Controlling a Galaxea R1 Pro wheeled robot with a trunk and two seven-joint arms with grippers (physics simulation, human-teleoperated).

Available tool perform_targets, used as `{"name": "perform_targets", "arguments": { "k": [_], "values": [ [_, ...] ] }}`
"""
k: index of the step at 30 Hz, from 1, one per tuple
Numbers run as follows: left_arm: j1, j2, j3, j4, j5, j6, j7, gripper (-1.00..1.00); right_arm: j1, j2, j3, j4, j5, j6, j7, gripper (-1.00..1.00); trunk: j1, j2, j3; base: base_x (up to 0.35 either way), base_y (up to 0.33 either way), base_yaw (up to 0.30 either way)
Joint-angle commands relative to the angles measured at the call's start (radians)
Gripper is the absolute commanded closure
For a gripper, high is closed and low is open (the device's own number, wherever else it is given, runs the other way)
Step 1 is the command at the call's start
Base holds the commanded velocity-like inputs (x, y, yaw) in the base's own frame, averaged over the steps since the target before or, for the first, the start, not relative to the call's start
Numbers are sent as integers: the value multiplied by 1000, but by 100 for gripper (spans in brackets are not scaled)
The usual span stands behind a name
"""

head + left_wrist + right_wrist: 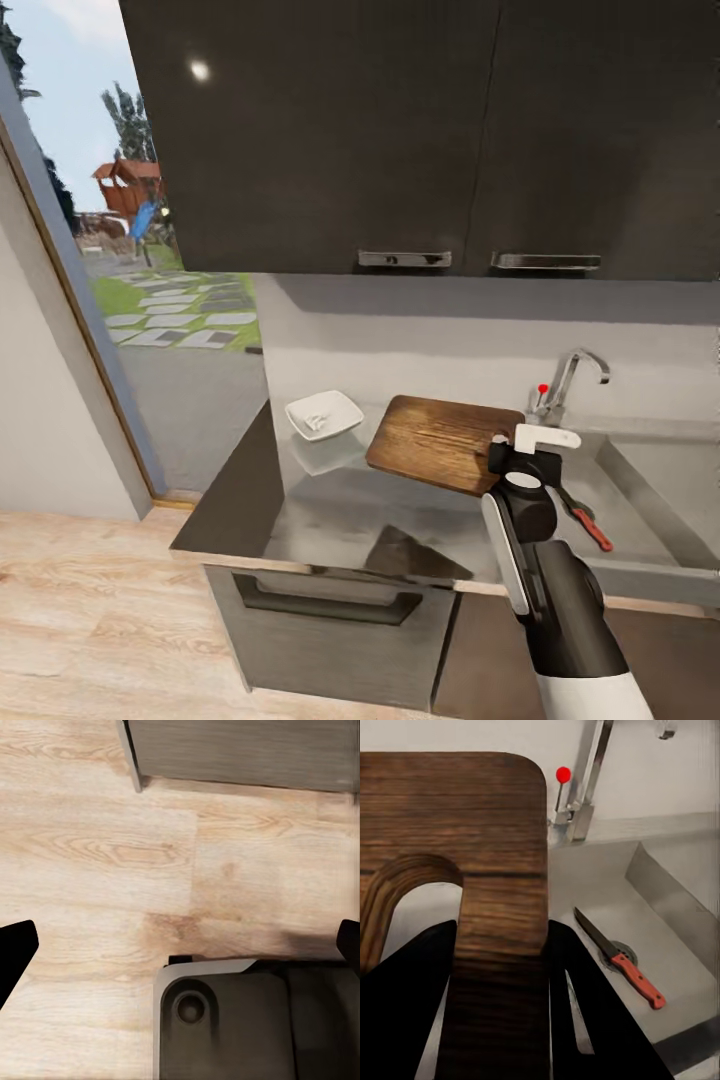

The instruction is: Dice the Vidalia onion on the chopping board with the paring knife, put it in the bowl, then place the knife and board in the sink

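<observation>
My right gripper [518, 458] is shut on the handle-slot end of the brown wooden chopping board [438, 440], which hangs tilted above the grey countertop [300, 510], just left of the sink [640, 500]. In the right wrist view my black fingers [585, 1005] clamp the chopping board [450, 810] beside its oval slot. The red-handled paring knife [590, 525] lies on the sink floor, close to the drain [622, 960]. A white bowl [323, 415] holding small white onion dice stands on the countertop left of the board. My left gripper [180, 945] is open, hanging over the wood floor.
A chrome tap [572, 380] with a red knob rises behind the sink. Dark wall cabinets [400, 130] hang low over the counter. A glass door [120, 300] stands at the left. A drawer handle [330, 605] sits under the countertop's front edge. The robot's base [247, 1020] lies below my left gripper.
</observation>
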Motion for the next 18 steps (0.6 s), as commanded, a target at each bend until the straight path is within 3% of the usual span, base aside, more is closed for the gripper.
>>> {"name": "perform_targets", "arguments": {
  "k": [1, 4, 7, 9, 11, 15, 18],
  "values": [
    [0, 1, -2, -1, 7, -2, 0, -100, -1, 0, 1, 0, 4, 6, -4, 100, 1, -2, -2, 122, -198, -2],
    [0, 1, -2, 0, 6, -2, 0, -100, -1, 0, -12, 3, 5, -8, -5, 100, 1, -2, -2, 145, -195, 0],
    [0, 1, -2, 0, 6, -2, 0, -100, -1, 9, -141, 6, 3, -45, -7, 100, 1, -2, -2, 154, -193, 0],
    [0, 1, -2, 0, 6, -2, 0, -100, -1, 11, -197, 8, 2, -58, -16, 100, 1, -2, -2, 155, -182, 0],
    [0, 1, -2, 0, 6, -2, 0, -100, -1, 12, -213, 18, 2, -86, -59, 100, 1, -2, -2, 152, -204, 0],
    [0, 1, -2, -3, 6, -2, 0, -100, -1, 14, -228, 92, -8, -216, -216, 100, 1, -2, -2, 43, -279, 0],
    [0, 1, -2, -3, 6, -2, 0, -100, -1, 10, -231, 194, -71, -318, -330, 100, 1, -2, -2, 5, -93, 0]
  ]
}}
